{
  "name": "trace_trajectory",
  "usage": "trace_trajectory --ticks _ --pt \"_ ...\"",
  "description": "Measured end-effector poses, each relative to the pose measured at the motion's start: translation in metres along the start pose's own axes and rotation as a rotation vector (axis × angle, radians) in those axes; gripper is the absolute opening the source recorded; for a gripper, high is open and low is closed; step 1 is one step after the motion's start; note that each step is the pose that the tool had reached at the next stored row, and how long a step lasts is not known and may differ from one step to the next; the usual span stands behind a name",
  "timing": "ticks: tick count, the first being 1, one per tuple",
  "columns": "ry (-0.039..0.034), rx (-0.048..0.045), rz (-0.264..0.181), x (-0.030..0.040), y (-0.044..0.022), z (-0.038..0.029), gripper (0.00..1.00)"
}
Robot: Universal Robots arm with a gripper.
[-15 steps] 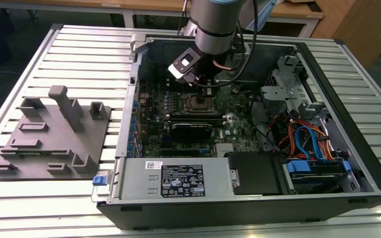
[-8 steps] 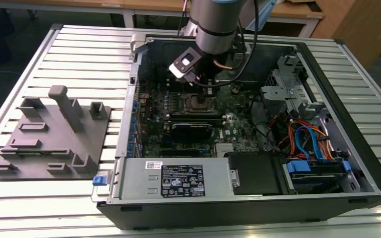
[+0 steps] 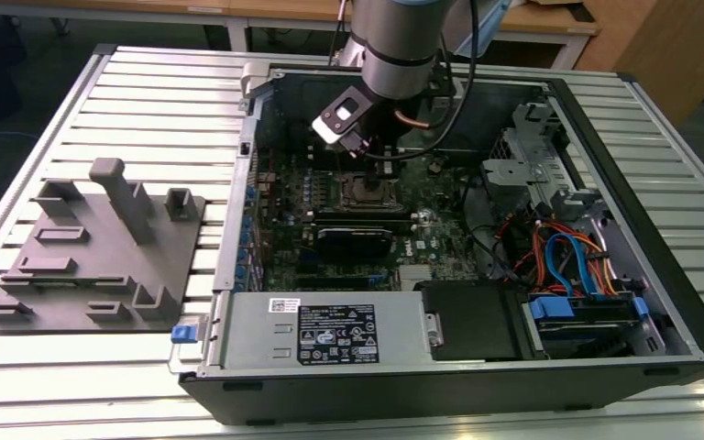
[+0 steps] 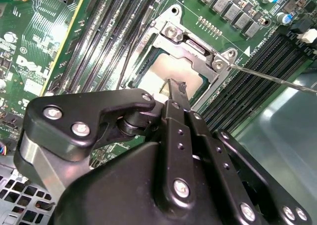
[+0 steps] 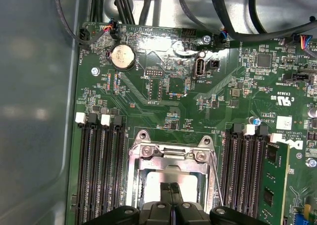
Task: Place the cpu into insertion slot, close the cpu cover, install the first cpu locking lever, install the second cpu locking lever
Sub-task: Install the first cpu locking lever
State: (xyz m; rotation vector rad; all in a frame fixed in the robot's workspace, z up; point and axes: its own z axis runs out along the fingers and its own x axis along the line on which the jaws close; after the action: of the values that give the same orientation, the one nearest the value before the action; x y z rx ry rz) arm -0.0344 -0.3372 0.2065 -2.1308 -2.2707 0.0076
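In the open computer case, my gripper (image 3: 370, 165) hangs over the cpu socket (image 3: 368, 191) on the green board. The cpu (image 5: 154, 180) lies in the socket, and its pale silver top (image 4: 171, 69) shows through the window of the cpu cover (image 5: 168, 161). The silver frame of the cover (image 4: 193, 46) lies down flat around it. In both wrist views my gripper (image 4: 174, 86) is shut, with the black fingertips (image 5: 167, 191) together just above the cpu's top and nothing visible between them. A thin locking lever (image 4: 270, 77) sticks out sideways from the socket's corner. Another lever (image 5: 214, 173) runs along the socket's side.
Black memory slots (image 5: 99, 170) flank the socket on both sides. The case walls (image 3: 248, 183), cables (image 3: 560, 257) and a drive cage (image 3: 523, 165) close in around the board. A grey fixture block (image 3: 95, 247) sits on the slatted table at the exterior view's left.
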Motion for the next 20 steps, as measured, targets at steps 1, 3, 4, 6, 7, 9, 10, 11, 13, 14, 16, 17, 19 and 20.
trace_trajectory --ticks 1,3,4,6,7,9,10,11,13,14,16,17,19,20 --pt "-0.0001 0.0001 0.0 0.0 0.0 -0.0002 0.1" --pt "0.0001 -0.0001 0.0 0.0 0.0 -0.0008 0.1" --pt "0.0 0.0 0.0 0.0 0.0 -0.0013 0.1" --pt "0.0001 0.0 0.0 0.0 -0.0001 -0.0025 0.1" --pt "0.0001 -0.0001 0.0 0.0001 -0.0001 -0.0031 0.1" --pt "0.0001 0.0 0.0 0.0001 -0.0001 -0.0044 0.1" --pt "0.0001 0.0 0.0 0.0001 -0.0001 -0.005 0.1" --pt "0.0001 -0.0001 0.0 0.0001 -0.0001 -0.0057 0.1" --pt "0.0001 -0.0001 0.0 0.0001 -0.0001 -0.007 0.1" --pt "0.0001 -0.0001 0.0 0.0001 -0.0002 -0.0077 0.1" --pt "0.0001 -0.0001 0.0 0.0002 -0.0002 -0.0089 0.1" --pt "0.0002 -0.0001 0.0 0.0002 -0.0002 -0.0093 0.1" --pt "0.0002 -0.0001 0.0 0.0002 -0.0002 -0.0094 0.1" --pt "0.0002 -0.0001 0.0 0.0002 -0.0002 -0.0094 0.1"
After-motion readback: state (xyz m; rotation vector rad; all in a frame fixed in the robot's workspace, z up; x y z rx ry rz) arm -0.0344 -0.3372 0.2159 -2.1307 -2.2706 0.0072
